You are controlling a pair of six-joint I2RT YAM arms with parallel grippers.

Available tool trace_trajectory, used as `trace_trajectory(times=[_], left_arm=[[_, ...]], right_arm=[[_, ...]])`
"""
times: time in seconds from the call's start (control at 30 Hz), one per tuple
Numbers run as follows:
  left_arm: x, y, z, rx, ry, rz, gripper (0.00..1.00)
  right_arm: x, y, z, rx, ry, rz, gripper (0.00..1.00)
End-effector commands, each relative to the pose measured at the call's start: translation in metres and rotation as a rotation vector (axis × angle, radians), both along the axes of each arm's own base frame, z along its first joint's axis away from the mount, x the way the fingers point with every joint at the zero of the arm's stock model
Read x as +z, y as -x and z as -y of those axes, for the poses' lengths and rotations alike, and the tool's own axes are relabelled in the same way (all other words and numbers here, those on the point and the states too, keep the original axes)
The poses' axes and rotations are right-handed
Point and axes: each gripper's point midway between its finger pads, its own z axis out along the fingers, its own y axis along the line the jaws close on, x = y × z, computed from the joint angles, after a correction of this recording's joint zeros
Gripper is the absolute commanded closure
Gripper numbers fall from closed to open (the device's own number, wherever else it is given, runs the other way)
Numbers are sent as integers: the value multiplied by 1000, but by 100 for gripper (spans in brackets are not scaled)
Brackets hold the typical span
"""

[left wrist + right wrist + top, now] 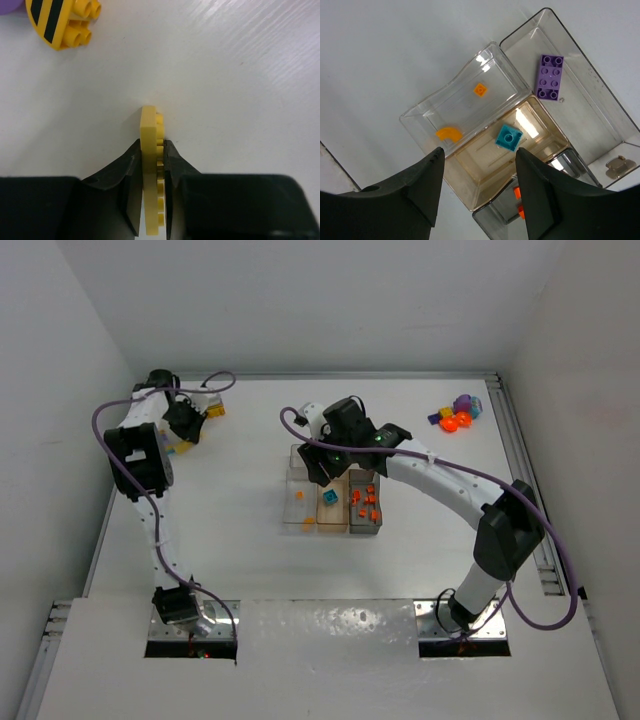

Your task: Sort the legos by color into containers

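The left jaws are clamped on a thin yellow studded plastic plate (149, 165) standing on edge between them, while the right jaws hang open over the clear plastic compartment tray (465, 102), a small teal square brick (509, 137) in its tan section between their tips.

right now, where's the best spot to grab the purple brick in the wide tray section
Pinch the purple brick across its two long sides, coming straight down from above. It lies flat, studs up, inside the tray's wide section, so the walls would likely block a sideways approach, and its short width should fit between open jaws.
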Motion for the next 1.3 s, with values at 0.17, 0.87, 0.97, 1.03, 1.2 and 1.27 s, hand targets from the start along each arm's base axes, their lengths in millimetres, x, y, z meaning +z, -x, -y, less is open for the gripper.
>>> trace_trajectory(times=[0.17,0.87,0.97,1.03,1.2,1.27], left_arm=[[112,-15,50,196,267,156,100],[135,92,269,777,625,-147,100],[133,93,283,751,589,-122,100],[128,102,292,735,552,-121,100],[111,127,299,745,509,-165,100],[105,138,300,746,503,-187,100]], right_arm=[[28,-17,-3,-58,-42,76,41],[73,-40,103,-636,5,345,42],[73,-33,108,-648,-8,335,42],[73,-27,113,-655,-18,329,42],[66,-12,129,-692,-5,310,42],[69,-7,134,-703,-15,314,42]])
